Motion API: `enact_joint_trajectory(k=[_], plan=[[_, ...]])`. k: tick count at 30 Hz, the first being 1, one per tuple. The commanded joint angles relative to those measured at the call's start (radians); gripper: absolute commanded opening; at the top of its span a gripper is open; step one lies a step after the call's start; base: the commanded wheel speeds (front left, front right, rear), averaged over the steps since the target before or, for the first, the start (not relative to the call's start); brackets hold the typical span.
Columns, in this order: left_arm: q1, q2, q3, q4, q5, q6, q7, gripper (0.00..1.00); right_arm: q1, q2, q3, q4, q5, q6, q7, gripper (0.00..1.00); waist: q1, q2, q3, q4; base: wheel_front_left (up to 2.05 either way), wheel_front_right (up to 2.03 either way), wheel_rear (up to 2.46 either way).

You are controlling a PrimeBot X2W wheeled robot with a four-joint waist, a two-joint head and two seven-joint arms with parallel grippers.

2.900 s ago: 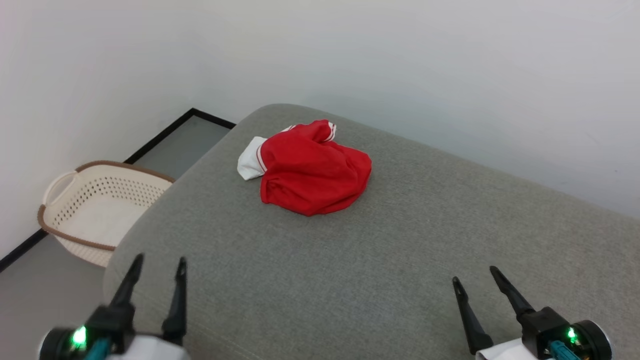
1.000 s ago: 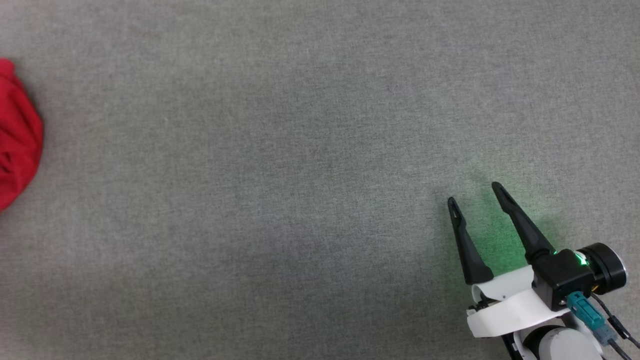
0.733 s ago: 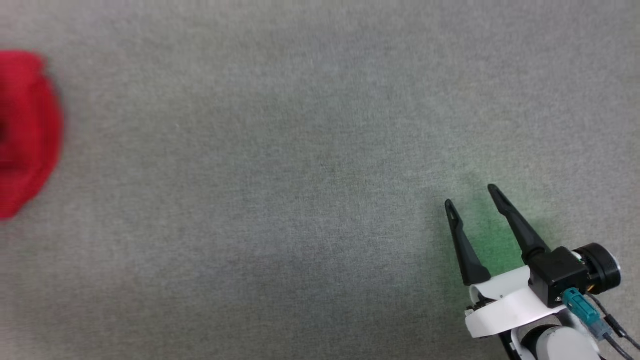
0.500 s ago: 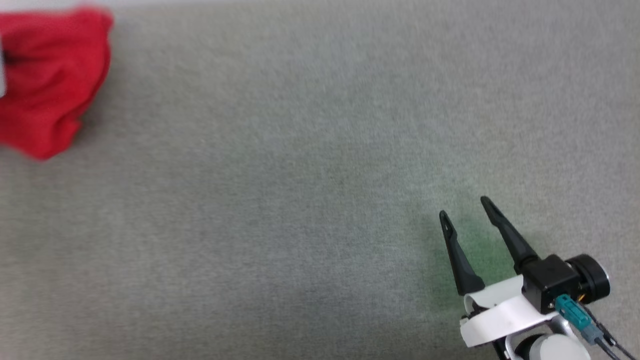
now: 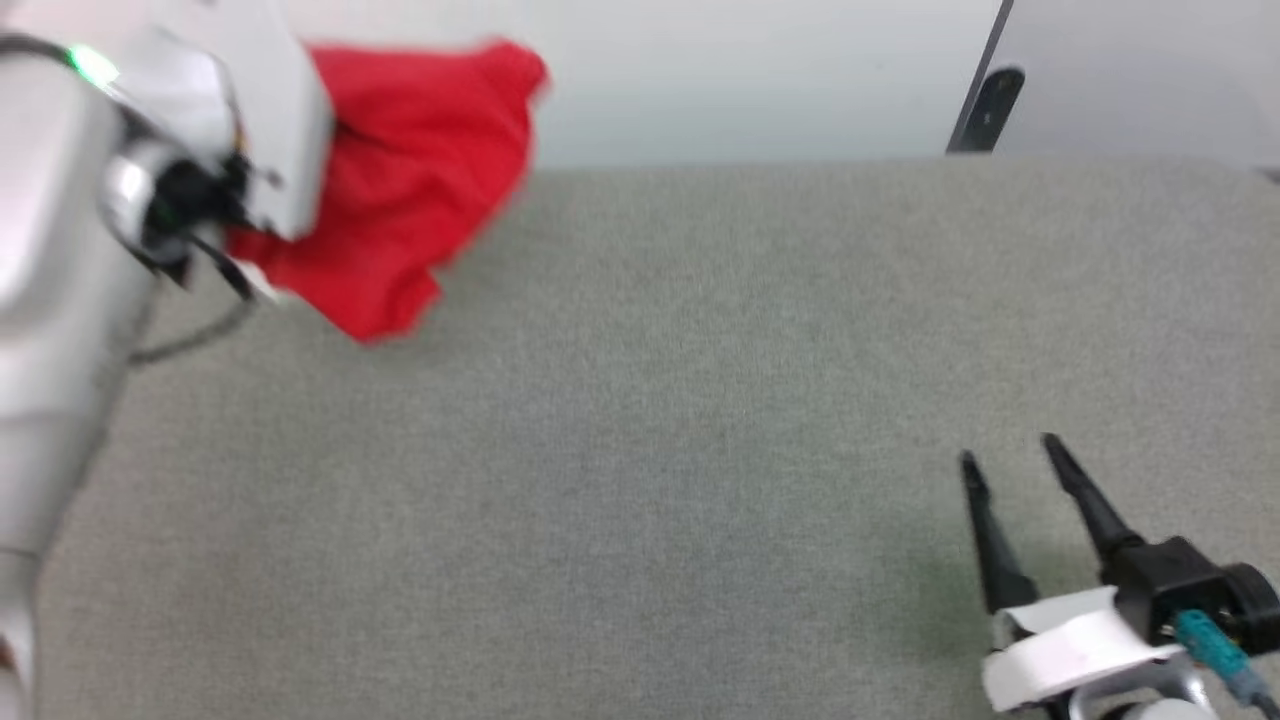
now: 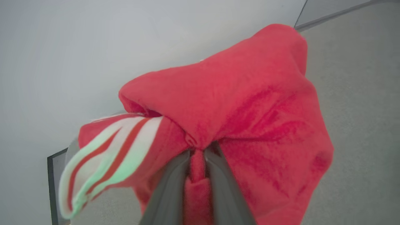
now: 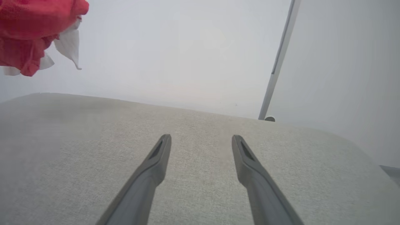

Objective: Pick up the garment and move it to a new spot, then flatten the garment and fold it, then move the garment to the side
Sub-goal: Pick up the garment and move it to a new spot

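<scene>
The garment (image 5: pixel 410 190), a bright red bunched shirt, hangs in the air at the upper left of the head view, behind my pale left forearm. In the left wrist view my left gripper (image 6: pixel 200 153) is shut on a fold of the garment (image 6: pixel 237 103), and a white band with red stripes (image 6: pixel 103 150) droops at the left. My right gripper (image 5: pixel 1010 455) stands open low over the grey cushion at the lower right, with nothing between its fingers. The right wrist view has the right gripper (image 7: pixel 201 137) open, and the garment (image 7: pixel 31 28) at its top left, lifted off the cushion.
The wide grey fabric cushion (image 5: pixel 640 450) spreads under both arms. A pale wall (image 5: pixel 750 70) runs behind it, with a dark vertical strip (image 5: pixel 985 100) at the upper right.
The head camera has tilted up and turned. My left gripper closed on the garment and lifted it off the cushion. The right gripper stays open, low over the cushion.
</scene>
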Motion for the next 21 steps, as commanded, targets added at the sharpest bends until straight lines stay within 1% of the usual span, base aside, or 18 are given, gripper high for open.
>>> enact_joint_trajectory(k=[1,4,8,12,16,21], plan=[[0.019,-0.007,-0.005,-0.014,-0.004,-0.002,0.001,0.00,0.016,-0.006,-0.016,0.006,-0.001,-0.001,0.001,1.00,0.0000,0.0000,-0.045,-0.006,0.00,0.00,0.00],[0.070,-0.032,-0.024,-0.073,-0.029,-0.002,0.018,0.00,0.018,-0.017,-0.065,0.014,-0.010,-0.001,-0.002,1.00,0.0000,0.0000,-0.042,-0.052,0.00,0.00,0.00],[0.121,-0.040,-0.044,-0.141,-0.055,-0.002,0.041,0.00,0.024,-0.016,-0.121,0.022,-0.021,-0.001,-0.004,1.00,0.0000,0.0000,-0.032,-0.132,0.00,0.00,0.00],[0.170,-0.058,-0.061,-0.184,-0.074,0.015,0.059,0.00,0.029,-0.010,-0.158,0.035,-0.028,-0.001,-0.011,1.00,0.0000,0.0000,-0.024,-0.219,0.00,0.00,0.00],[0.220,-0.068,-0.074,-0.200,-0.088,0.035,0.069,0.00,0.032,-0.001,-0.163,0.041,-0.027,-0.001,-0.015,1.00,0.0000,0.0000,-0.017,-0.302,0.00,0.00,0.00],[0.304,-0.080,-0.099,-0.175,-0.095,0.079,0.076,0.00,0.029,0.010,-0.131,0.054,-0.014,-0.001,-0.018,1.00,0.0000,0.0000,-0.002,-0.386,0.00,0.00,0.00]])
